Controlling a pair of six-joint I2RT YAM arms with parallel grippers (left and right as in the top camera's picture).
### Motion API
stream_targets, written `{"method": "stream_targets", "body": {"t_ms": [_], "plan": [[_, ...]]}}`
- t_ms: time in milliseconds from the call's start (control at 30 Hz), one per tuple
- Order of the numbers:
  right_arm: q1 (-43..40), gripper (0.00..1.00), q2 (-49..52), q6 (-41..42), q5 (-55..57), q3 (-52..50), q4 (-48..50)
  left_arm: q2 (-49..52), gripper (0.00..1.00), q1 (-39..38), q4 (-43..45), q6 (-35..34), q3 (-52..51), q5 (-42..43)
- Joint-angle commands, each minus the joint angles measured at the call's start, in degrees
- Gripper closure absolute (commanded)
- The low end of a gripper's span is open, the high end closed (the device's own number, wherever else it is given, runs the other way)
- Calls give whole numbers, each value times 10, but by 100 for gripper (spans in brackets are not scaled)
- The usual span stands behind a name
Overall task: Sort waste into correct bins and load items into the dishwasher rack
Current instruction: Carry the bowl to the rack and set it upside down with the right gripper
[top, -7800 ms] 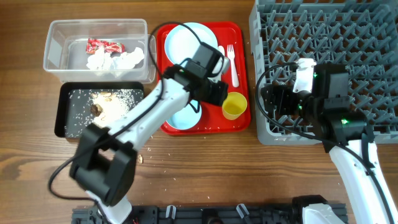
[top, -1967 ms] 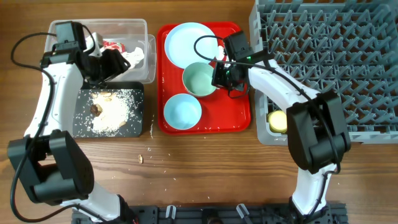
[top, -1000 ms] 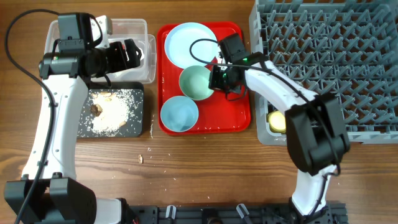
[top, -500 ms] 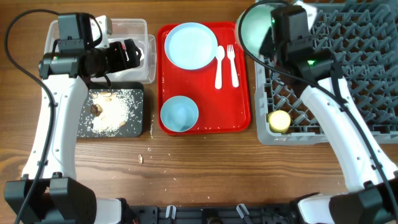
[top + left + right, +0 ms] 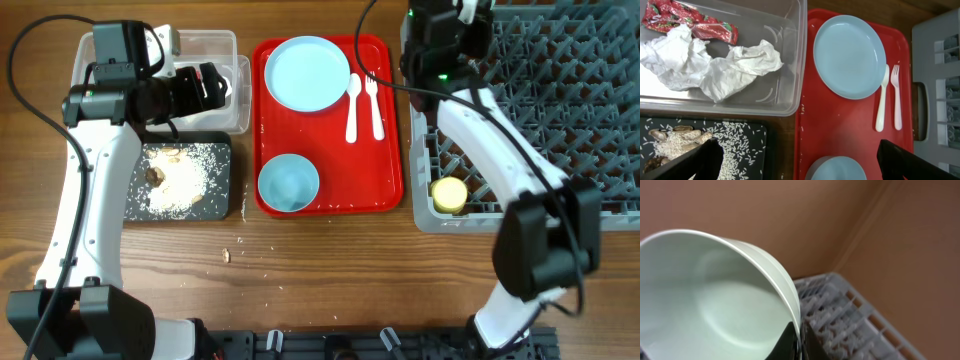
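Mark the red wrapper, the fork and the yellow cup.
red wrapper [image 5: 710,29], left wrist view, middle of the crumpled strip.
fork [image 5: 898,106], left wrist view, on its handle.
yellow cup [image 5: 449,193], overhead view, its round middle.

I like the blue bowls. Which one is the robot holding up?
The bowl in the right pincer, gripped by its rim near the grey rack. The other bowl sits free on the red tray.
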Motion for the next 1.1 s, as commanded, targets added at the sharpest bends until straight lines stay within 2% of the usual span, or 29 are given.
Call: {"method": "stream_targets", "body": {"t_ms": [0,133,467,700,933,1000,1067], "plan": [[-21,96,52,-147,37,3,65,-1,0,-2,1,5,9,-3],[-35,96,86,-176,37,3,94,-1,0,-2,1,5,9,-3],[-39,96,120,-174,2,2,80,0,0,-2,1,5,9,-3],[-38,96,123,-151,-7,1,10,-1,0,-2,1,5,9,-3],[-27,95,123,-164,-5,2,10,-1,0,-2,1,5,9,-3],[-19,90,123,-180,2,2,10,-1,0,-2,1,5,9,-3],[-11,79,123,-195,9,2,9,-1,0,-2,1,5,9,-3]]}}
